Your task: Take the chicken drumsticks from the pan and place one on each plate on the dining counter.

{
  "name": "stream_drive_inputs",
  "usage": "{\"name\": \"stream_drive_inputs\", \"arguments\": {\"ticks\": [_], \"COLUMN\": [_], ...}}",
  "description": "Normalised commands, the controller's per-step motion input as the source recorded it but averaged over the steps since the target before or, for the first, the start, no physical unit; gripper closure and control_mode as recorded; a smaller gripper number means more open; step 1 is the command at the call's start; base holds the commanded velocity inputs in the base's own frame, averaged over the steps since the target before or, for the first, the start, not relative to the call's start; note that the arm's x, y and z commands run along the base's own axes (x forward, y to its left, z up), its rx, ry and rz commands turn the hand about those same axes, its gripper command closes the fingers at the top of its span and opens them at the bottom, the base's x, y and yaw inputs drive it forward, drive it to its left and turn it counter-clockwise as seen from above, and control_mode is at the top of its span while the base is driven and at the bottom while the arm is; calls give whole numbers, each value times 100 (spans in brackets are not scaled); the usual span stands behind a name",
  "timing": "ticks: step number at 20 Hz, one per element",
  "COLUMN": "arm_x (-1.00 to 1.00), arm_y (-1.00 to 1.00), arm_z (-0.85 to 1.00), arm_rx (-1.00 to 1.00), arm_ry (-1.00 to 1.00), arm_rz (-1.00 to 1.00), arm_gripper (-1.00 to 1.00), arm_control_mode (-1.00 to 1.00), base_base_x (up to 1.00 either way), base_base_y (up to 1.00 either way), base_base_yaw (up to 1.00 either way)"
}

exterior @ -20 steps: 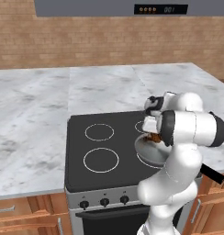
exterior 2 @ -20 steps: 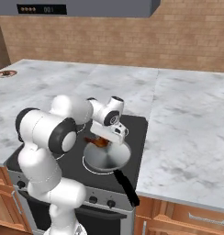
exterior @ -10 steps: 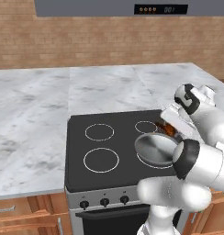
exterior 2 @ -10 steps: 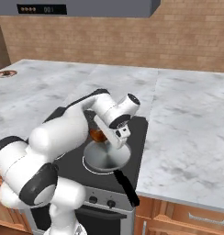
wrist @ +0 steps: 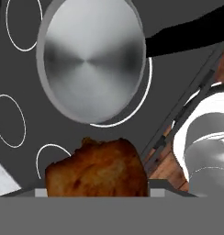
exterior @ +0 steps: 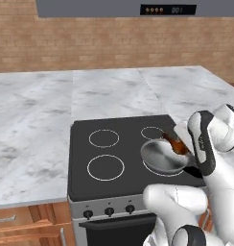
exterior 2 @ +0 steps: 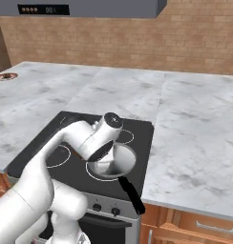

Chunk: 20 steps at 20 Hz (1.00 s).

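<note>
The grey pan (wrist: 91, 59) sits on the stove's front right burner, its inside bare and its black handle (wrist: 187, 36) reaching toward the stove front. My gripper (exterior: 179, 145) hangs just above the pan's (exterior: 161, 156) right rim, shut on the dark reddish-brown drumstick (exterior: 175, 142). In the hand view this drumstick (wrist: 98, 167) fills the space between my fingertips at the bottom. In the right base view my wrist covers the gripper above the pan (exterior 2: 113, 164). The tan drumstick, one of the plates and the dining counter are out of view.
The black stovetop (exterior: 114, 149) has three free burner rings to the left and behind the pan. Marble worktop (exterior: 37, 120) surrounds the stove, with a brick wall behind. The pan handle (exterior 2: 131, 194) sticks out past the stove's front right corner, to the right of the knobs.
The arm has swung and folded to the right, carrying the reddish-brown drumstick from over the pan's middle to its right rim. The pan and the cameras stayed put.
</note>
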Motion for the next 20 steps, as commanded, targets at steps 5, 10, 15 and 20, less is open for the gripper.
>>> {"name": "stream_drive_inputs", "arguments": {"ticks": [5, 10, 15, 20], "arm_x": [4, 15, 11, 1], "arm_y": [90, 35, 36, 18], "arm_z": [6, 21, 8, 7], "arm_rx": [-32, -23, -24, -13], "arm_ry": [26, 34, 31, 16], "arm_rz": [-9, 0, 0, 0], "arm_gripper": [100, 100, 100, 100], "arm_control_mode": [-100, -100, -100, 100], "base_base_x": [0, 0, 0, 0], "base_base_y": [0, 0, 0, 9], "base_base_yaw": [0, 0, 0, 0]}}
